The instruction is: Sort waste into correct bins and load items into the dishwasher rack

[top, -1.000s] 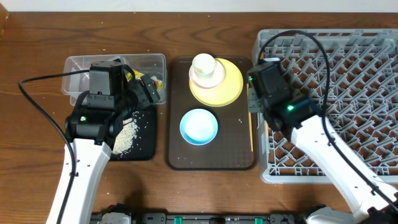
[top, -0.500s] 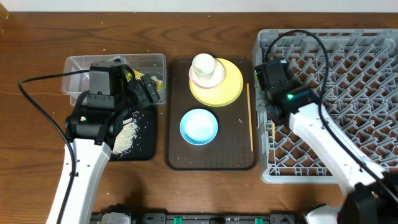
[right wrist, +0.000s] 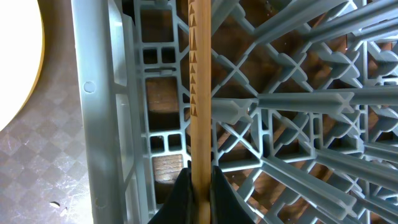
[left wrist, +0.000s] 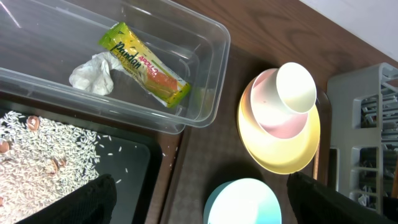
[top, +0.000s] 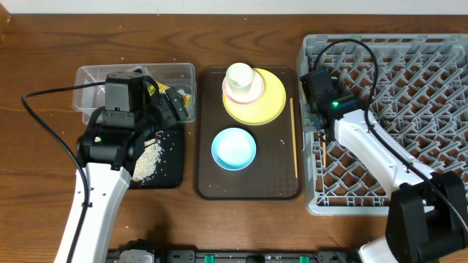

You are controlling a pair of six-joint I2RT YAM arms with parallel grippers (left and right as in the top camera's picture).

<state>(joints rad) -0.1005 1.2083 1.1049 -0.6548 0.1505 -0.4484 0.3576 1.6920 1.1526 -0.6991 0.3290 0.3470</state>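
Right jaws pinched narrow near the middle of a probably light, stiff, slick chopstick, just inside rack wall.

Yellow plate, grey lattice rack
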